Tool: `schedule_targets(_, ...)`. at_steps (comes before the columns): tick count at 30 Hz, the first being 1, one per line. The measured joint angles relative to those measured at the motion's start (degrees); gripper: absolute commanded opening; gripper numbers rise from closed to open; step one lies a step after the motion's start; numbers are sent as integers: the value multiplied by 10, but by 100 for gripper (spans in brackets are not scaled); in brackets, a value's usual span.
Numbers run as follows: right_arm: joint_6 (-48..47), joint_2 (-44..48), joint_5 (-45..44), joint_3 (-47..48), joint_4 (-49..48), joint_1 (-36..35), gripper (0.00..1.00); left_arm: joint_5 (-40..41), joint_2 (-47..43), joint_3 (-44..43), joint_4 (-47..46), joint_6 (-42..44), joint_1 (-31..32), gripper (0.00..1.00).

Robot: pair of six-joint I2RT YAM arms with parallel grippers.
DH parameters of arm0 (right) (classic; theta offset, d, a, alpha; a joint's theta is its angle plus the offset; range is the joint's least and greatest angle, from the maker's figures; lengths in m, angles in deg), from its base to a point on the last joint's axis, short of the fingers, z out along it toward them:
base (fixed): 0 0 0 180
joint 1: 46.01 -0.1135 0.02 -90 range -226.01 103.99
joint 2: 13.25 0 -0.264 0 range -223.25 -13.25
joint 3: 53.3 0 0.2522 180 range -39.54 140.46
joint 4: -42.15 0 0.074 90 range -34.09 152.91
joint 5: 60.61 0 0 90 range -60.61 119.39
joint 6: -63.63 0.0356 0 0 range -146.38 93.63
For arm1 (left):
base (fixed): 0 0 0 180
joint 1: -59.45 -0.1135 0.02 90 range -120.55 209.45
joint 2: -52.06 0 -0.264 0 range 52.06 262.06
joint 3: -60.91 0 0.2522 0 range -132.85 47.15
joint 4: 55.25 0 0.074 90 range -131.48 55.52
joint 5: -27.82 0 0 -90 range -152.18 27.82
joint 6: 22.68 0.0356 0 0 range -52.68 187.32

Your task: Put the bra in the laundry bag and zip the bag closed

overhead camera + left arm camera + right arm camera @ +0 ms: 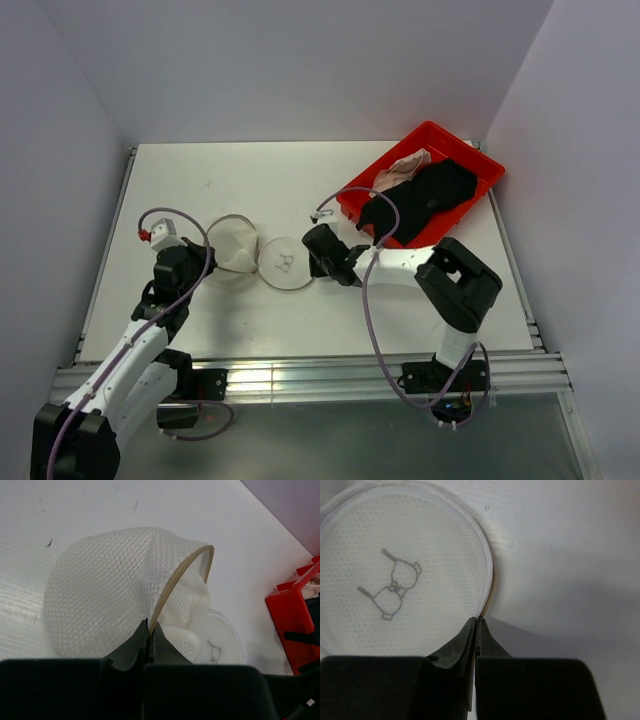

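Bright, even overhead light — the flat white table (250, 180) nearly washes out, with soft grey shadows. Glare streaks the silver aluminium rail (300, 378) at the near edge. In the wrist views the white mesh laundry bag (100, 595) is crisp; the black gripper fingers (459, 646) up close are dark, featureless.

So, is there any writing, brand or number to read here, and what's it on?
No readable words, brands or numbers anywhere.
On the flat round white mesh lid: only a small dark outline drawing, no letters.
On the red plastic tray: nothing legible.
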Motion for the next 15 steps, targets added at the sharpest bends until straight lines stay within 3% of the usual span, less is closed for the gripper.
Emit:
schedule_targets(3, -12, 26, -1, -10, 20, -2, 0, 6, -21, 0, 37, -9, 3, 5)
schedule_targets(5, -25, 39, 1, -10, 30, -3, 0, 13, -35, 0, 64, -14, 6, 20)
schedule_targets(6, -34, 44, 3, -10, 32, -3, 0, 15, -45, 1, 76, -19, 7, 34)
schedule_targets(9, -55, 45, 18, -3, 40, -3, 9, 25, -71, 5, 93, -25, 9, 58)
schedule_targets(12, -67, 43, 33, 15, 54, -3, 40, 29, -80, 5, 99, -25, 9, 71)
schedule_targets(13, -71, 43, 37, 24, 59, -3, 58, 29, -81, 4, 103, -26, 9, 72)
schedule_targets(15, -78, 44, 40, 39, 64, -2, 64, 27, -87, 3, 106, -25, 9, 74)
